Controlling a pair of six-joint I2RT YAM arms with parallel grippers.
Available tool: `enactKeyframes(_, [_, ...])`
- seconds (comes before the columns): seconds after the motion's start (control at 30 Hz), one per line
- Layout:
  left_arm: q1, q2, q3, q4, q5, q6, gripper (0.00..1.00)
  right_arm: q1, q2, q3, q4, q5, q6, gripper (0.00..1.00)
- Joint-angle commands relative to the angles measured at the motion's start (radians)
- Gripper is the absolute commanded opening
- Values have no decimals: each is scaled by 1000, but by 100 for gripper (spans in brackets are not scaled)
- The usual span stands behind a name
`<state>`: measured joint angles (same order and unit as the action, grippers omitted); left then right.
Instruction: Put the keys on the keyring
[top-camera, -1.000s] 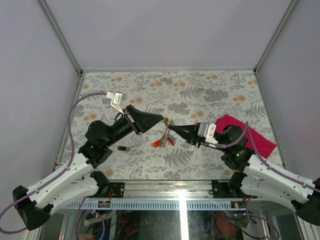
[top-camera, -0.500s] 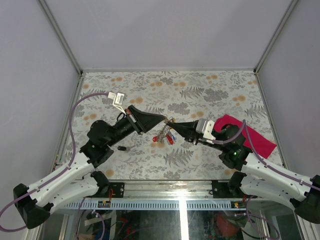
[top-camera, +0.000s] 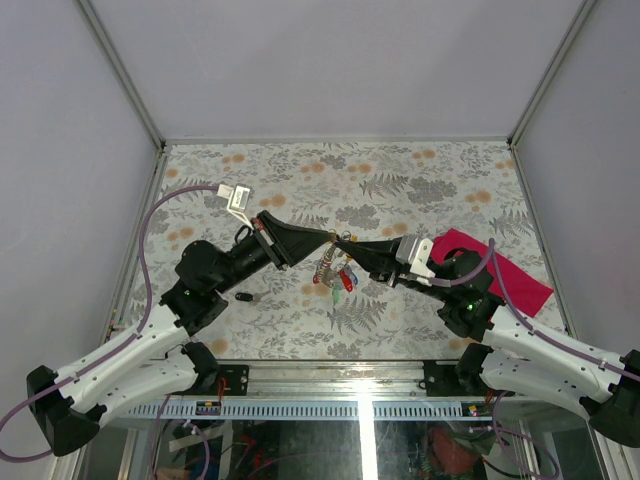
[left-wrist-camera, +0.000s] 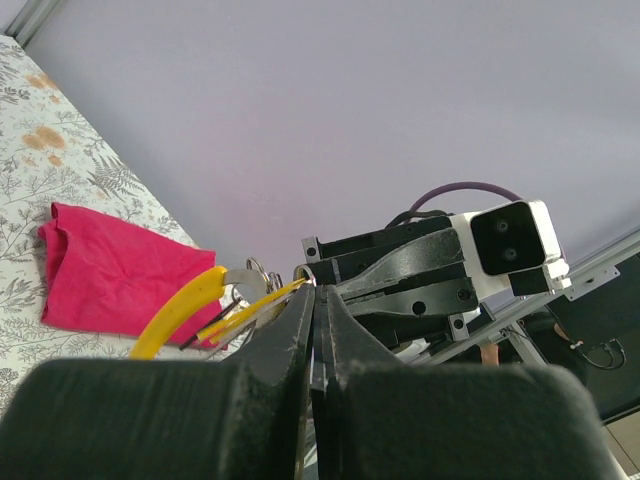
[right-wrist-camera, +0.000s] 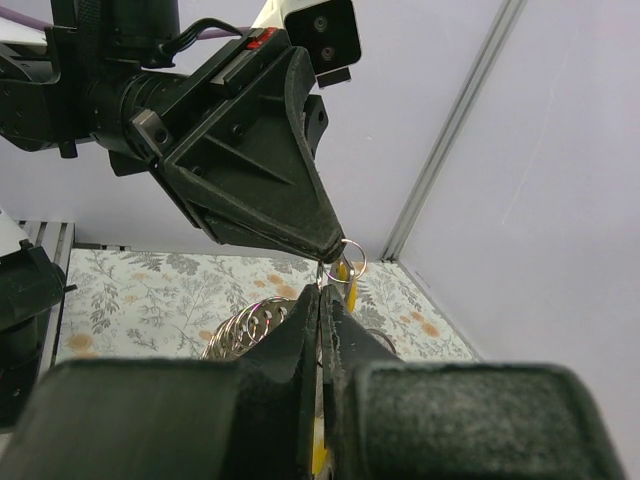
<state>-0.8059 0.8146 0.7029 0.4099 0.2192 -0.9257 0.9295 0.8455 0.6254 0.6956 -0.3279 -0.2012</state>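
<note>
My left gripper (top-camera: 329, 238) and right gripper (top-camera: 340, 241) meet tip to tip above the middle of the table. Both are shut. The small silvery keyring (right-wrist-camera: 352, 258) sticks out at the left gripper's tip (right-wrist-camera: 335, 248), and the right gripper (right-wrist-camera: 322, 292) pinches thin metal right beside it. A yellow key (right-wrist-camera: 345, 276) hangs through the ring; it also shows in the left wrist view (left-wrist-camera: 180, 310). The bunch of keys (top-camera: 336, 273), with red and blue heads and a stack of rings (right-wrist-camera: 245, 325), dangles under the tips. A black key (top-camera: 243, 296) lies on the table by the left arm.
A magenta cloth (top-camera: 497, 268) lies at the right, partly under the right arm; it also shows in the left wrist view (left-wrist-camera: 110, 270). Metal frame posts and pale walls enclose the floral table (top-camera: 400, 180).
The right gripper has moved slightly closer to the left gripper's tip. The key bunch still hangs under the tips.
</note>
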Motion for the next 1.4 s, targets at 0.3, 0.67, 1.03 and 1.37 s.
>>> enactKeyframes(0.3, [-11, -19, 22, 10, -39, 22, 0, 5, -32, 48, 130, 33, 13, 0])
enactKeyframes(0.67, [-12, -25, 19, 0, -52, 19, 0, 6, -53, 43, 128, 37, 16, 0])
enactKeyframes(1.03, [-13, -25, 13, 7, -43, 19, 0, 5, -56, 24, 190, 90, 53, 0])
enactKeyframes(1.37, [-14, -54, 25, -27, -56, 59, 12, 5, -74, 22, 199, 92, 78, 0])
